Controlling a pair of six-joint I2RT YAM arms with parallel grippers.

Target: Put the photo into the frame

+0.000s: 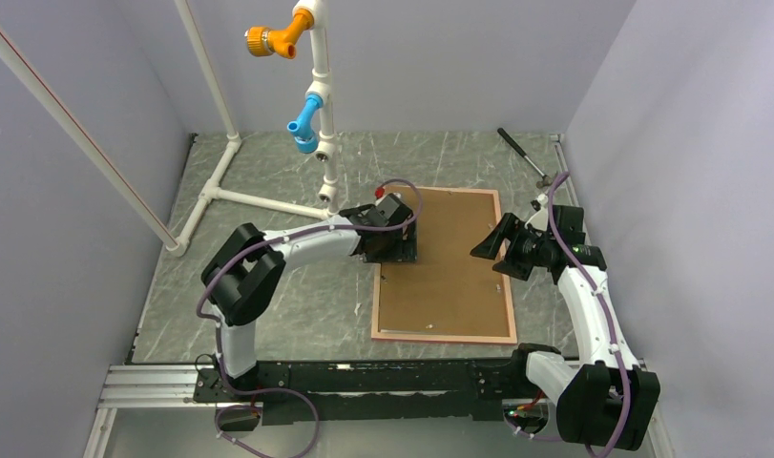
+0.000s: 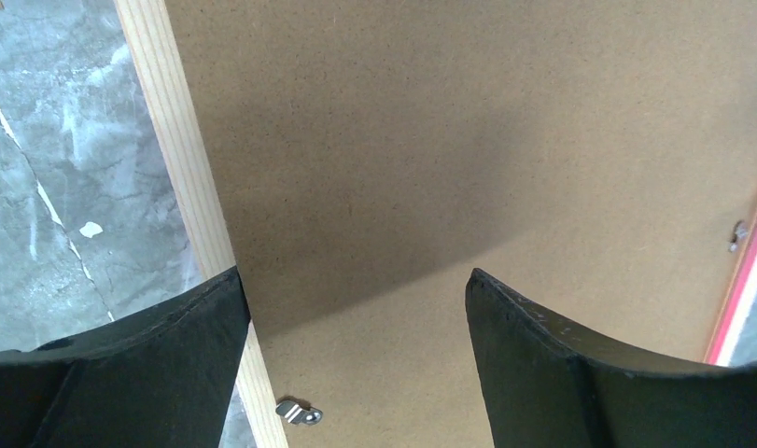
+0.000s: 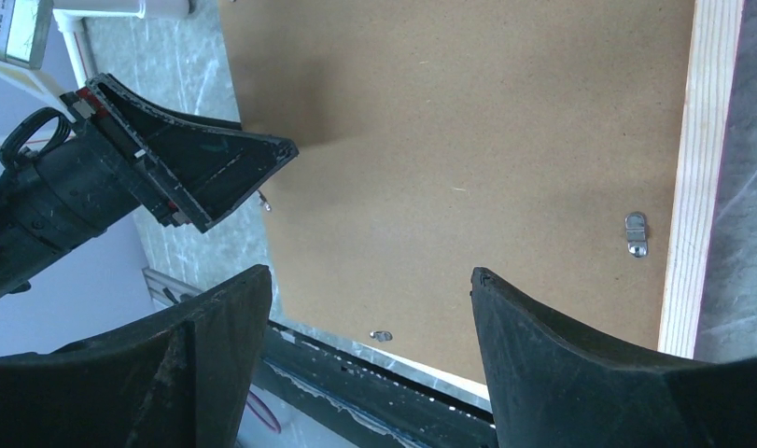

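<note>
Grey marbled table [image 1: 297, 315], pale lilac walls [image 1: 459, 57].

Counts:
- Two arms.
- One frame [image 1: 445, 337].
- One brown backing [image 1: 454, 267].
- One white pipe stand [image 1: 323, 114], carrying one orange fitting [image 1: 273, 40] and one blue fitting [image 1: 304, 122].
- One dark rod [image 1: 524, 156] at the far right corner.
- Small metal clips [image 3: 637, 233]: three in the right wrist view, two in the left wrist view.

Frame: lies flat, back up, right of table centre, long side running away from the arm bases. It has thin pale wood rails with a pink-red outer edge, and the backing sits inside the rails and fills them. The clips lie along the inner edge.

Photo: not seen in any view; cannot tell where it is.

Left gripper [image 1: 392, 234]: over the frame's left rail about midway along, jaws spread, nothing between them. From its wrist view, one finger is over the table and the other over the backing.

Right gripper [image 1: 492, 250]: above the right rail, jaws likewise apart and empty, pointing towards the left gripper.

Writing: white label [image 3: 6, 23] at the edge of the right wrist view, print too small to read.
</note>
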